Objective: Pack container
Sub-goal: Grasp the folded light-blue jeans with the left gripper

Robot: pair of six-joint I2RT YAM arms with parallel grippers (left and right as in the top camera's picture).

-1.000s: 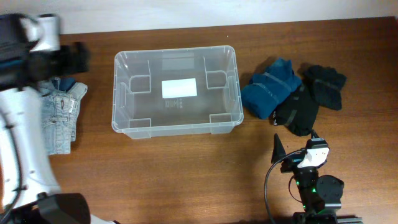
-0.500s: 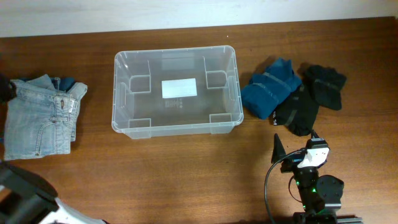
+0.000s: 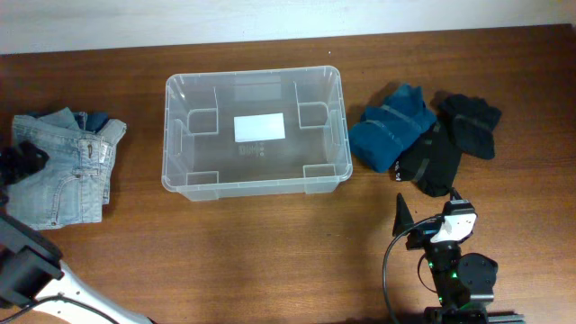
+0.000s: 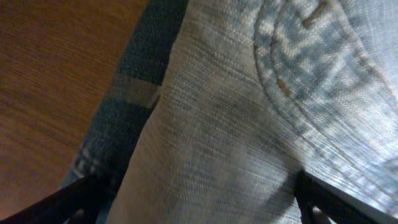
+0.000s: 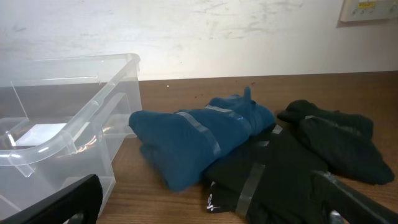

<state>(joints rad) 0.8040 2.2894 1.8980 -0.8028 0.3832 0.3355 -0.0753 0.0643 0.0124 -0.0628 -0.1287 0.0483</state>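
**Q:** The container (image 3: 255, 186): where is it placed?

**A:** It is set upright, open side up, on the brown wooden table (image 3: 270, 261). In the overhead view it lies left of centre, with its long sides running left to right. A white label (image 3: 259, 128) and the moulded inner ridges are seen through the clear plastic.

**Q:** What is laid to either side?

**A:** Folded light-blue jeans (image 3: 67, 171) are laid well to the left of it, near the table's left edge. To the right, near the short wall, a blue garment (image 3: 389, 130) is bundled. A black garment (image 3: 454, 135) is laid touching the blue one on the side away from the container.

**Q:** How are the grippers disposed?

**A:** The left gripper (image 3: 20, 162) is positioned over the left part of the jeans. In its wrist view the frame is almost filled by denim at close range, with bare wood at the upper left. Its two fingers (image 4: 62, 202) are seen at the lower corners, spread wide with the cloth between them. Whether the denim is touched cannot be told.

The right gripper (image 3: 427, 211) is held low near the table's front edge, apart from the black garment. Its fingers (image 5: 68, 202) are likewise spread wide and are closed on nothing. It is aimed toward the two garments, and a corner of the container is seen at the left of its wrist view.
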